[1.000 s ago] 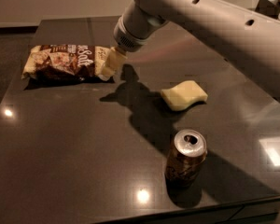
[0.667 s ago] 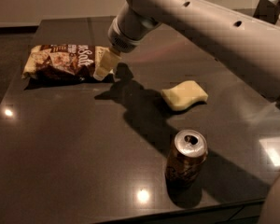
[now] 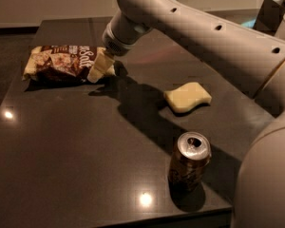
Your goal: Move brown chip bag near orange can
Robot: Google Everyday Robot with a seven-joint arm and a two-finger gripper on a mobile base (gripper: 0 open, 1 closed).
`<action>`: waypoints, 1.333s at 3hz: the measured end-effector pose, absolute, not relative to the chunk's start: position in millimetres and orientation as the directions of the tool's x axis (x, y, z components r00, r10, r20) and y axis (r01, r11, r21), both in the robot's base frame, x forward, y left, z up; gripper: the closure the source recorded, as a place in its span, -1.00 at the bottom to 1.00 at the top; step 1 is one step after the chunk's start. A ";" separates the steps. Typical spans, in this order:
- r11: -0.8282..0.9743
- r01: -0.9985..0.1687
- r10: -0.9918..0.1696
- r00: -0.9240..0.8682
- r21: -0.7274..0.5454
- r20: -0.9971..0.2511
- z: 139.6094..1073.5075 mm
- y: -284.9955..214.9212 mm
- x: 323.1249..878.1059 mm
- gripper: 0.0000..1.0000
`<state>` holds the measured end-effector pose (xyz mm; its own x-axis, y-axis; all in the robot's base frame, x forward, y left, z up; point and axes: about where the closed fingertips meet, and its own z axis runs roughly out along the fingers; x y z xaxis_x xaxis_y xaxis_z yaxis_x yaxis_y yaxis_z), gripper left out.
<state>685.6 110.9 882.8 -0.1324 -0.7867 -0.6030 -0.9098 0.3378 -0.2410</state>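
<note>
The brown chip bag (image 3: 61, 62) lies flat at the far left of the dark table, with its white lettering facing up. My gripper (image 3: 101, 67) is down at the bag's right end and overlaps that end. The orange can (image 3: 189, 161) stands upright near the table's front edge, right of centre, with its silver top and open tab showing. The can is far from the bag. My arm (image 3: 194, 37) reaches in from the upper right and crosses above the table.
A pale yellow wavy sponge (image 3: 187, 98) lies between the bag and the can, right of centre. The table's front edge (image 3: 133, 220) runs just in front of the can. The robot's body (image 3: 270, 175) fills the right side.
My gripper has moved a little to the left, from beside the bag's right end to over it. The bag, sponge and can have not moved.
</note>
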 end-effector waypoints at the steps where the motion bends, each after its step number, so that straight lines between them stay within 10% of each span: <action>1: 0.334 -0.915 -0.786 -0.139 -0.225 -0.602 874.6 119.7 689.9 -1.00; 2: 0.330 -0.919 -0.786 -0.142 -0.214 -0.601 867.2 131.4 695.4 -0.99; 4: 0.313 -0.928 -0.792 -0.139 -0.200 -0.594 867.1 142.1 693.6 0.21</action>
<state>693.6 142.1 867.1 -0.1393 -0.7922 -0.5942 -0.9282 0.3135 -0.2003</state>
